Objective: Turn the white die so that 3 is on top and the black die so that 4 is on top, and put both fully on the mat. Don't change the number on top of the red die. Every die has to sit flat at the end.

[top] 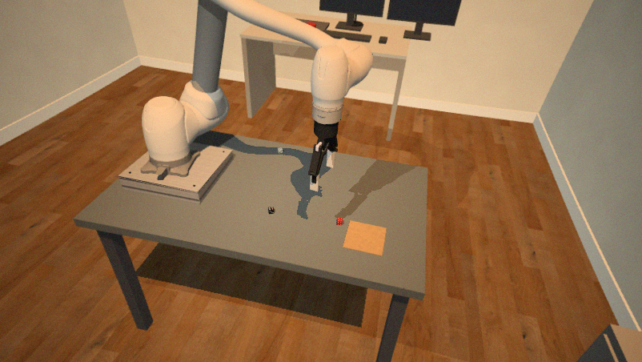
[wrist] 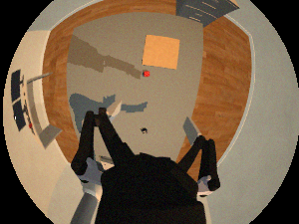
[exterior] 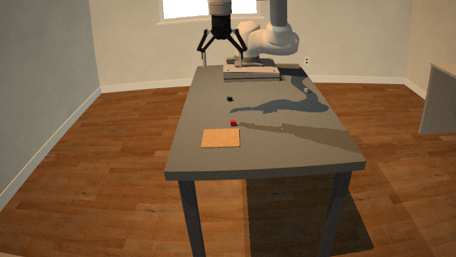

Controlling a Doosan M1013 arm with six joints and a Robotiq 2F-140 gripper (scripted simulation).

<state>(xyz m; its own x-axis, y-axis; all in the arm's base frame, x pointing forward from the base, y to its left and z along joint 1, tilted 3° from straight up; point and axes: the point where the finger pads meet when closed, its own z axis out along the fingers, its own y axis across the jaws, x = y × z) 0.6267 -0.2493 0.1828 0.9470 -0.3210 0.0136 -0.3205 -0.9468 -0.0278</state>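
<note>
- Hanging over the bench (top: pixel 224 193) (exterior: pixel 271 153) (wrist: pixel 169 99), the end effector (top: pixel 322 173) (exterior: pixel 222 62) (wrist: pixel 153 113) is wide open and holds nothing, fingers downward.
- Baseward of it, the white die (top: pixel 280 150) (exterior: pixel 306 90) lies near a long bench edge, in shadow.
- Also baseward, toward the other long edge, the black die (top: pixel 270 210) (exterior: pixel 229 98) (wrist: pixel 144 130) has room all around.
- Outward from it, the red die (top: pixel 339 221) (exterior: pixel 232 123) (wrist: pixel 146 74) sits just beside the mat (top: pixel 365 238) (exterior: pixel 220 138) (wrist: pixel 161 52), off it.
- The mat's sides run roughly along the bench's; cubic dice show no long axis.
- Top numbers are too small to read; the wrist view doesn't clearly show the white die.
</note>
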